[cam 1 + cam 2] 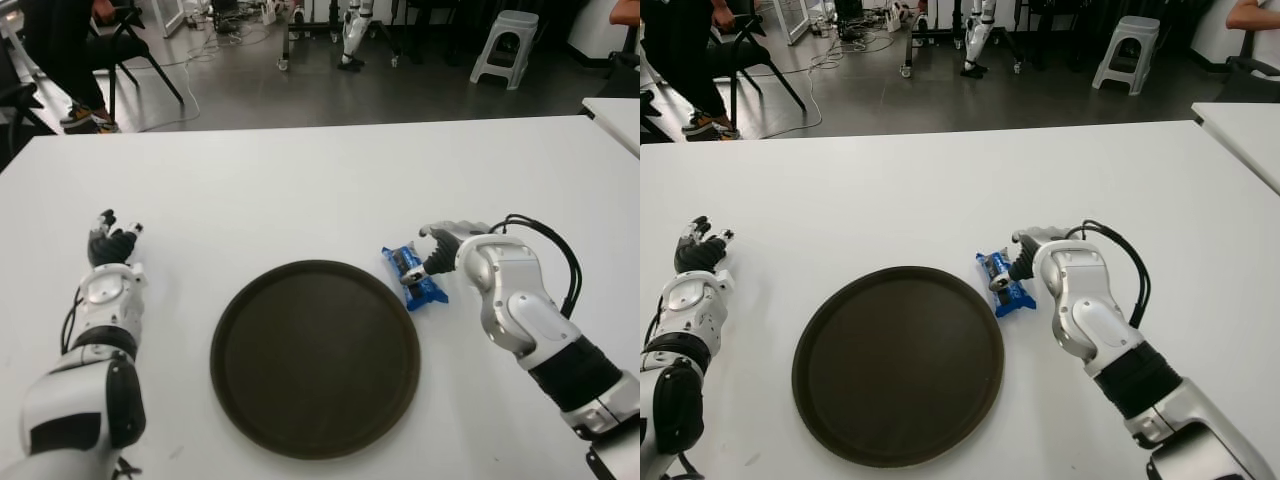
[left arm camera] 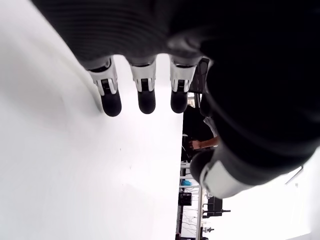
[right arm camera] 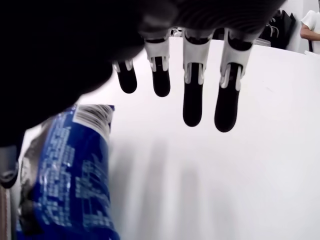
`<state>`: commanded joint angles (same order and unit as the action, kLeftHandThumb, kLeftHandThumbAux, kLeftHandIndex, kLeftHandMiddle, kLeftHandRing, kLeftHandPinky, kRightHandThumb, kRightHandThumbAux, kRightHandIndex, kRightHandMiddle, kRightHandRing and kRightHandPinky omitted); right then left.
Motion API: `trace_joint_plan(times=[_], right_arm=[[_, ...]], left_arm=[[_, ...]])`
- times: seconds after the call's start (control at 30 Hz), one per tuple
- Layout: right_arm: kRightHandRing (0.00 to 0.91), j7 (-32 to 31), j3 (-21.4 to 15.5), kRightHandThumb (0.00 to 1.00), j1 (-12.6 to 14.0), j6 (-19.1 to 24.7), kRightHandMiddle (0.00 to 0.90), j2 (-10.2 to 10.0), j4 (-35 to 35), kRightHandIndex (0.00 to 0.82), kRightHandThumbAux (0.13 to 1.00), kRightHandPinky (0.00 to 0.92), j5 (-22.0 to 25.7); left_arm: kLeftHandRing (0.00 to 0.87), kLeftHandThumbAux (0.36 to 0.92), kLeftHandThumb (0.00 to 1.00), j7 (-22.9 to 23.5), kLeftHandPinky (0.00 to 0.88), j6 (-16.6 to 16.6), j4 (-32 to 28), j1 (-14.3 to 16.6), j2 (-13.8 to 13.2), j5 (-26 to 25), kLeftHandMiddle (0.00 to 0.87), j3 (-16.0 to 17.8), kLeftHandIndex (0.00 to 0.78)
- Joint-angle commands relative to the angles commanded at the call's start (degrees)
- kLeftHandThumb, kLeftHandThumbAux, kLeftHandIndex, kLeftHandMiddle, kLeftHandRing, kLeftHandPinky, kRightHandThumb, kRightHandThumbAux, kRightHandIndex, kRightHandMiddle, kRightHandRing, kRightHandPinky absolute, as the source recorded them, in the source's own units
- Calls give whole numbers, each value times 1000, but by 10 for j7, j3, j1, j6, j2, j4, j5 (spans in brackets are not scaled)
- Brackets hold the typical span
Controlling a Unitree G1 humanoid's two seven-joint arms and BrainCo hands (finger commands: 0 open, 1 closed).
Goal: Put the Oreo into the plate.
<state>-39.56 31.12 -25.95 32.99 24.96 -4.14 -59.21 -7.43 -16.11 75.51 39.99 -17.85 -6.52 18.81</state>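
Note:
The Oreo (image 1: 413, 276) is a blue packet lying flat on the white table, just off the right rim of the round dark plate (image 1: 315, 358), which holds nothing. My right hand (image 1: 436, 250) is at the packet's right side, its fingers (image 3: 192, 100) extended above the bare table, and the Oreo packet (image 3: 65, 175) lies beside the palm, not clasped. My left hand (image 1: 112, 240) shows far left of the plate, with loosely curled fingers (image 2: 145, 95) holding nothing.
The white table (image 1: 300, 180) stretches wide behind the plate. A second table's corner (image 1: 618, 115) shows at the far right. Beyond the table's far edge are a white stool (image 1: 505, 45), chairs and a seated person (image 1: 60, 50).

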Motion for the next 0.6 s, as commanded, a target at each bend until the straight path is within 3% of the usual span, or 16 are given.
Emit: trace_joint_plan(times=[0.6], right_arm=[[328,-39,18,0,-9,5,297,1,-4,281,465,440,-32]], left_arm=[[0,794,0,3,14,-6,-1,0,2,-4,0,4,0]])
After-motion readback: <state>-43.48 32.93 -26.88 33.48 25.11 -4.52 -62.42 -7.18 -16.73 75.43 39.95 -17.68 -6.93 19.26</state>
